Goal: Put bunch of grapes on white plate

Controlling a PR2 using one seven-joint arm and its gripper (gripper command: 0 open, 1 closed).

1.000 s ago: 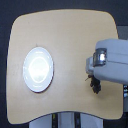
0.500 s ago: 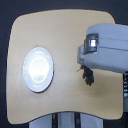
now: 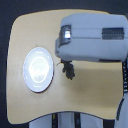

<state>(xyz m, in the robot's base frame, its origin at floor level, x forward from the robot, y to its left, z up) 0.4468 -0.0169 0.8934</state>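
while the bunch of grapes (image 3: 67,70) hangs at frame centre under the gripper (image 3: 67,64), finger state indiscernible; transport step; next: shift left over white plate (image 3: 38,69).

Over the last second the robot arm (image 3: 92,37) has been moved steadily toward the exterior view's left, across the wooden table (image 3: 95,90). One second ago its grey body was seen at the right edge of the view; now a large part of the table's upper right area is covered by it. The gap between the arm and the white plate (image 3: 38,69) has been reduced, so the arm's front edge is now near the plate's right rim. The dark gripper (image 3: 67,69) with the bunch of grapes (image 3: 69,73) below it has been carried along from near the table's right edge to just beside the plate.
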